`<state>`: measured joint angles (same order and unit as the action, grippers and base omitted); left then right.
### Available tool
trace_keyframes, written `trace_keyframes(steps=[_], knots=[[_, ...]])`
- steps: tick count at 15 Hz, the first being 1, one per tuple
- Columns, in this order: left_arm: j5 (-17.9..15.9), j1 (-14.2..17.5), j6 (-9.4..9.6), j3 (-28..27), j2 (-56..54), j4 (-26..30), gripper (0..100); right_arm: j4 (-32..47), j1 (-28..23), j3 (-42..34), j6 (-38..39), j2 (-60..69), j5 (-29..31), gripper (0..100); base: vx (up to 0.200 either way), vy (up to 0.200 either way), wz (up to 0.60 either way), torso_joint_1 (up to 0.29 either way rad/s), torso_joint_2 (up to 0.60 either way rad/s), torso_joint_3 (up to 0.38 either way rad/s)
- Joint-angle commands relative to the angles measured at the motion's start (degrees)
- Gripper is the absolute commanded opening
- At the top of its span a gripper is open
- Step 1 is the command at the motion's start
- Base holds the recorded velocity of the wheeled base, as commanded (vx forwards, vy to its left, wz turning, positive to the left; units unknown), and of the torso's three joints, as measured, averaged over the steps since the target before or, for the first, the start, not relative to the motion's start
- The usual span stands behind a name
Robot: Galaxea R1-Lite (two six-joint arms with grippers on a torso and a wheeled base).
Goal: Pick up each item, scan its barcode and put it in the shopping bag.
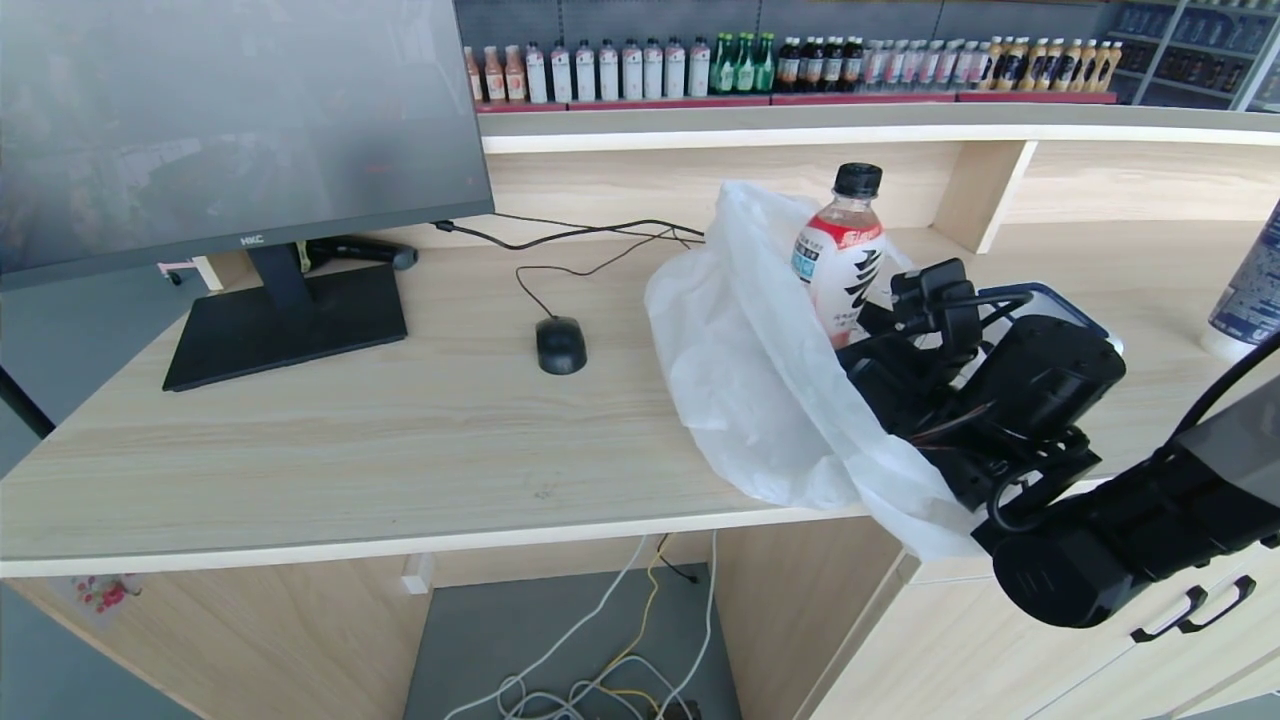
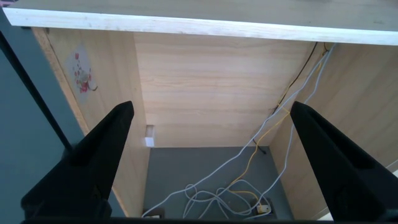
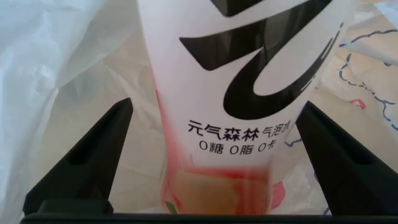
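Pale wood counter [image 1: 400, 450]; drink shelves [image 1: 800, 65] behind

On the counter [image 1: 400, 450], a bottle [image 1: 838, 262] stands upright in the shopping bag [image 1: 750, 400]. A mouse [image 1: 560, 345] lies left of the bag, a monitor [image 1: 240, 120] farther left, and a second bottle [image 1: 1245, 290] well right.

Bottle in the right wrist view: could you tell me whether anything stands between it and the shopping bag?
Nothing visible does. The bottle stands upright at the open mouth of the shopping bag, with white plastic rising behind and beside it and the right gripper at its lower part.
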<state>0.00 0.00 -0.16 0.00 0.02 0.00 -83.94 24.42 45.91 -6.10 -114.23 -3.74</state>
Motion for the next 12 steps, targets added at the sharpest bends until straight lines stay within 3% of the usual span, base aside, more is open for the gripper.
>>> trace_keyframes(steps=[1,12], knots=[[0.0,0.0,-0.02,0.0,0.0,0.0,100,-0.2,0.0,-0.2,-0.1,1.0,0.0,100,0.000,0.000,0.00,0.000,0.00,0.000],[0.0,0.0,-0.02,0.0,0.0,0.0,100,-0.5,0.1,-0.2,0.9,9.6,0.4,100,0.000,0.000,0.00,0.000,0.00,0.000]])
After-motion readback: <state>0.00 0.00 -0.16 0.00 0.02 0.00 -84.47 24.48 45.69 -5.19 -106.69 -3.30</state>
